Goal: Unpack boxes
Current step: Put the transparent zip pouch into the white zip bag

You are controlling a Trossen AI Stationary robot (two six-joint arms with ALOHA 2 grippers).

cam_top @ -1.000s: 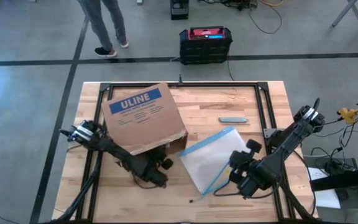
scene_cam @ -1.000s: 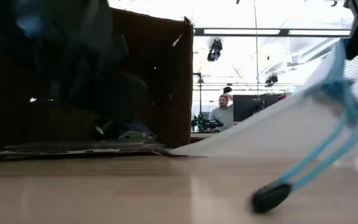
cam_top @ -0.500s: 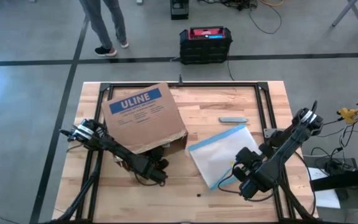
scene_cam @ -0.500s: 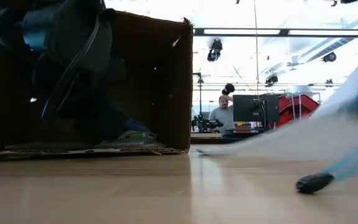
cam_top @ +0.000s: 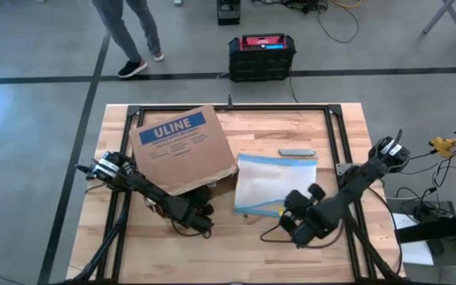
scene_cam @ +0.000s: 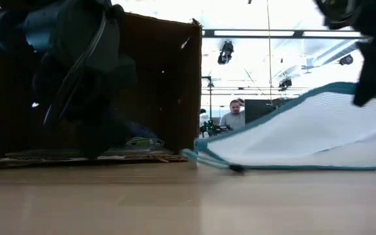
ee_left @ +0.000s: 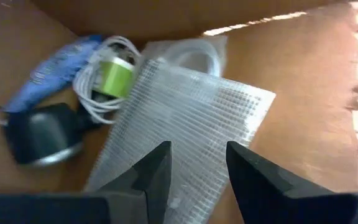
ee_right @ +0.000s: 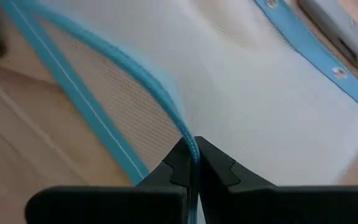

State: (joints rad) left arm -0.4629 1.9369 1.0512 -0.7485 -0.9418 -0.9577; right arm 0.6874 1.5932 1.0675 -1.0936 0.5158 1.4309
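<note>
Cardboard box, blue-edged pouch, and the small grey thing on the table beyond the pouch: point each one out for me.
Cardboard box (cam_top: 182, 150): high view, on its brown top panel below the blue label.
Blue-edged pouch (cam_top: 269, 184): high view, on its white middle.
Small grey thing (cam_top: 297, 152): high view, on its middle.

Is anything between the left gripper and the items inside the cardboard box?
Nothing visible. The left gripper is inside the cardboard box, fingers apart, directly over the clear mesh pouch; the cable bundle lies beside it.

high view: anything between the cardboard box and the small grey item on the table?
Bare wood in the high view between the cardboard box and the grey item; the blue-edged pouch lies nearer the camera side, off that line.
</note>
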